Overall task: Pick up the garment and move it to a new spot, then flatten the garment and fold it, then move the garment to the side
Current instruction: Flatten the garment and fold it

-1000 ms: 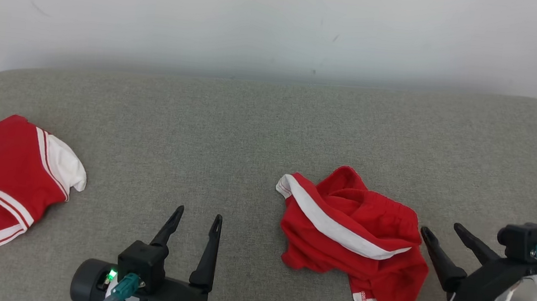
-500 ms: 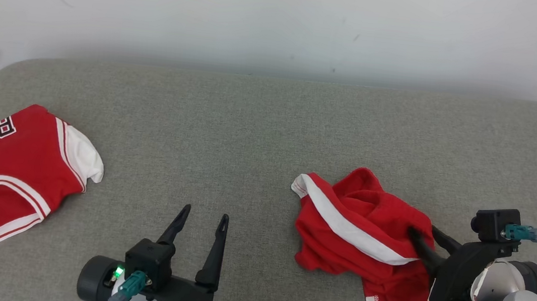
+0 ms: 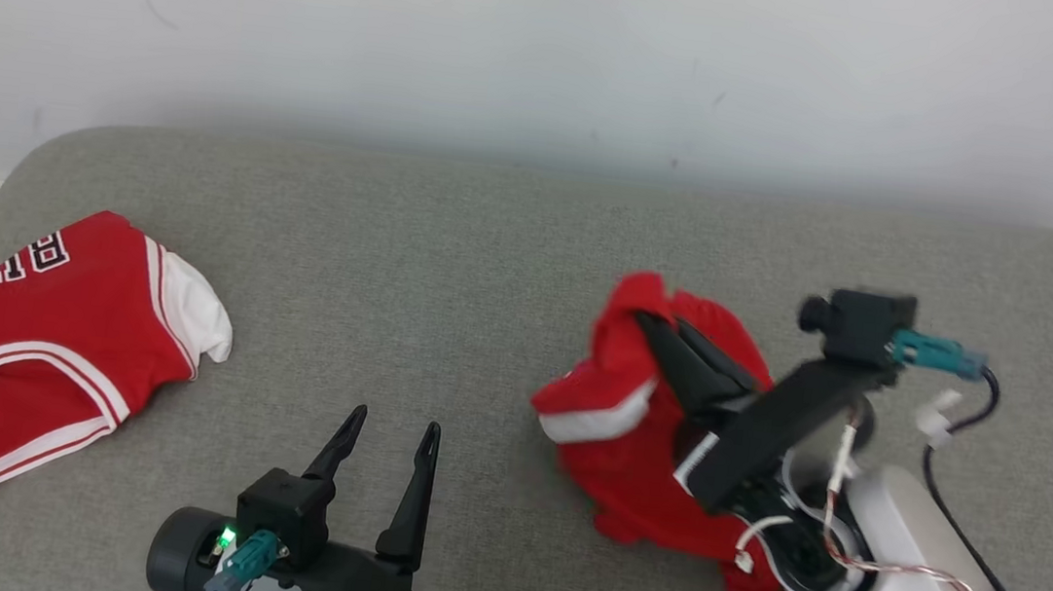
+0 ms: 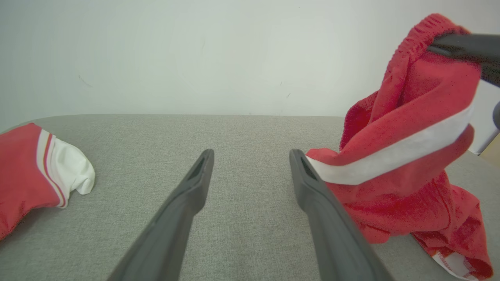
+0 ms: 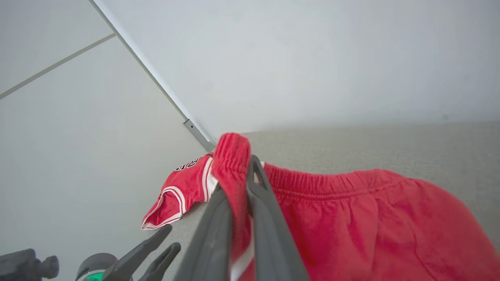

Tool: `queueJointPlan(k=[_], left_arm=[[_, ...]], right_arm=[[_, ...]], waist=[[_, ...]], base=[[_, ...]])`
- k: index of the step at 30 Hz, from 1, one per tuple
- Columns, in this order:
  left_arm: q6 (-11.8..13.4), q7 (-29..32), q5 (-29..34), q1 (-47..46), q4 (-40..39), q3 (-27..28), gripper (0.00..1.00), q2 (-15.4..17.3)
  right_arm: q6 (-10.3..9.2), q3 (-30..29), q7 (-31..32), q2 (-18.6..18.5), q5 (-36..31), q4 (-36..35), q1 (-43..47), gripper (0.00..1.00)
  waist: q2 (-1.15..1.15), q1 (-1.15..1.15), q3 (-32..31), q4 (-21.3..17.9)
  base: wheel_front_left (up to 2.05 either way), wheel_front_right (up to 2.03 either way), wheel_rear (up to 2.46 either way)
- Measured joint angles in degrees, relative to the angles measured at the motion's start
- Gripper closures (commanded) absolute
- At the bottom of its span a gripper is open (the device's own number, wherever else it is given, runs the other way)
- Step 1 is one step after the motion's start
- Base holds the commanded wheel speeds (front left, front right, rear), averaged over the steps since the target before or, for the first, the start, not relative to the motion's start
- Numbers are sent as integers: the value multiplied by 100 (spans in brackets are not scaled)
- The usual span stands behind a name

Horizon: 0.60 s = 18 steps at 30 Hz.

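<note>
Pinching the ribbed waistband (image 5: pixel 230 156), right fingers (image 5: pixel 269 234) hold crumpled red shorts (image 3: pixel 626 463) aloft — white-striped.

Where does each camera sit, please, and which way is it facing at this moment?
Head view: on the head, looking forward and down at the grey cushion; shows left claw, open, and right claw with its forearm, shut on the shorts.
Left wrist view: on the left wrist, looking along its two spread fingers across the cushion to the wall.
Right wrist view: on the right wrist, looking along its closed fingers at the pinched waistband.
Shared: all three show the shorts and the jersey.
</note>
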Motion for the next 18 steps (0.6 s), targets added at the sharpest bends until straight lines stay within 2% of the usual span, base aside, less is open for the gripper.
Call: queueJointPlan(k=[4,9,11,14,18], left_arm=[[0,-12,-5,2,29,2,0,0],[0,-56,-19,108,38,121,0,3],[0,-59,-19,110,30,181,0,1],[0,-86,-18,181,-3,254,0,5],[0,-101,-15,233,-45,242,0,3]], right_arm=[[33,135,-67,303,85,-274,-330,100],[44,-15,-359,331,258,-470,-558,100],[29,-90,-422,297,247,-397,-556,100],[-152,-123,-466,216,36,-37,-517,100],[-294,-137,-467,-157,-277,298,-168,100]], waist=[[0,0,-40,83],[0,0,-84,128],[0,0,-86,120],[0,0,-82,73],[0,0,-50,-14]], base=[[0,0,0],[0,0,0],[0,0,0],[0,0,0],[0,0,0]])
